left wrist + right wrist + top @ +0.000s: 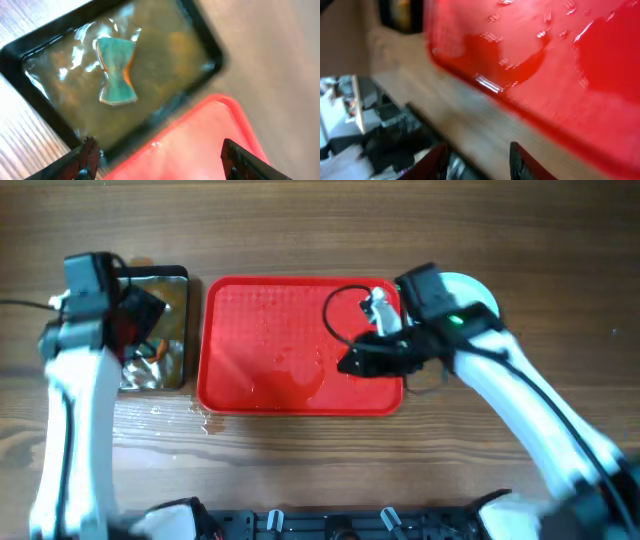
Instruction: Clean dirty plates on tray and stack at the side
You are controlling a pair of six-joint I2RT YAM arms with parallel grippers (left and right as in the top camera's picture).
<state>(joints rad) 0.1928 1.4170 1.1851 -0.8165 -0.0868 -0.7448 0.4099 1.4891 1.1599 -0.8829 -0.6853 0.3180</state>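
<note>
The red tray [270,340] lies in the middle of the table, wet and with no plates on it. It also shows in the right wrist view [560,55] and the left wrist view [200,145]. A white plate [470,288] lies just right of the tray, mostly hidden under my right arm; I cannot tell how many are stacked there. My right gripper [358,364] is open and empty over the tray's right part; its fingers [477,152] show apart. My left gripper [140,312] is open and empty [159,150] above the dark pan.
A dark metal pan [175,280] of water stands left of the tray, with a teal-and-orange sponge [116,72] lying in it. Water drops sit on the tray and on the wood at its front left corner [205,420]. A black cable loops over the tray's right side [335,310].
</note>
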